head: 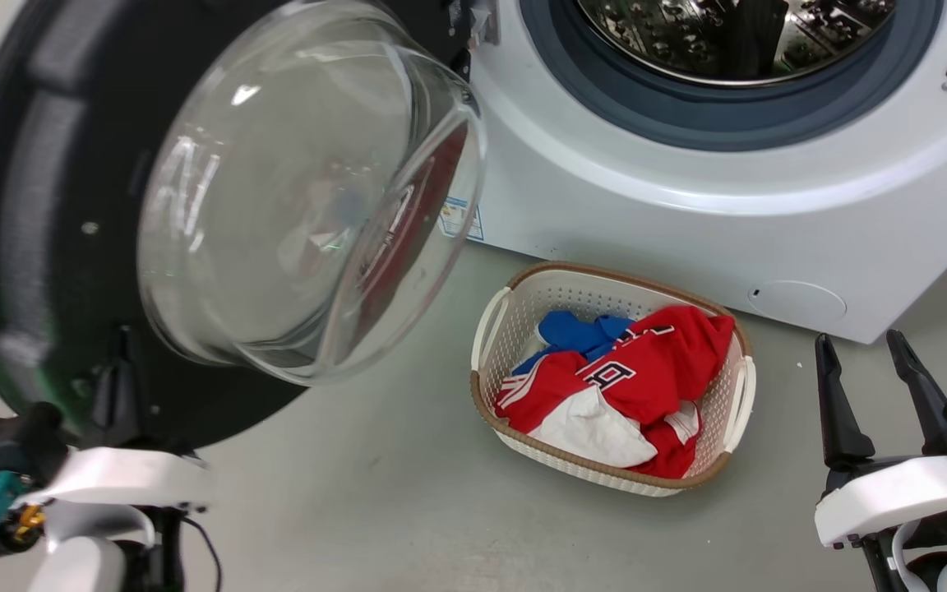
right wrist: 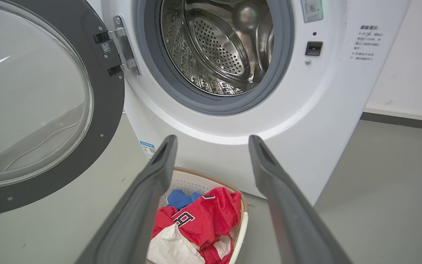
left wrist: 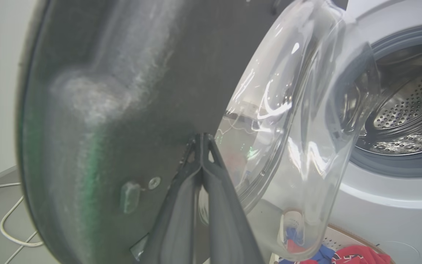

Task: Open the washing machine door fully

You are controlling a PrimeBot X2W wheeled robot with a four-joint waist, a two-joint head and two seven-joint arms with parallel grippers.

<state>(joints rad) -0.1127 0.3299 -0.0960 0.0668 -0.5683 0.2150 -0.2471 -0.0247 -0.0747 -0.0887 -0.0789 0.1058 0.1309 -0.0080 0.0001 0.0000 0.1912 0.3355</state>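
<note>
The washing machine door [head: 38, 205], a black ring around a bulging glass bowl, hangs open to the left of the white washing machine [head: 687, 222]. The steel drum [right wrist: 225, 47] and grey gasket are exposed. My left gripper [head: 116, 382] is at the door's lower rim. In the left wrist view its fingers [left wrist: 200, 141] are shut together, with the tips against the door's dark inner face [left wrist: 123, 91]. My right gripper [head: 858, 339] stands open at the lower right, holding nothing. In its wrist view the right gripper [right wrist: 213, 141] points toward the machine's front [right wrist: 324, 121].
A white woven basket [head: 490, 329] with red, blue and white clothes sits on the grey floor in front of the machine, between my arms. A white cable [left wrist: 9, 227] lies on the floor left of the door. A wall [right wrist: 416, 73] stands right of the machine.
</note>
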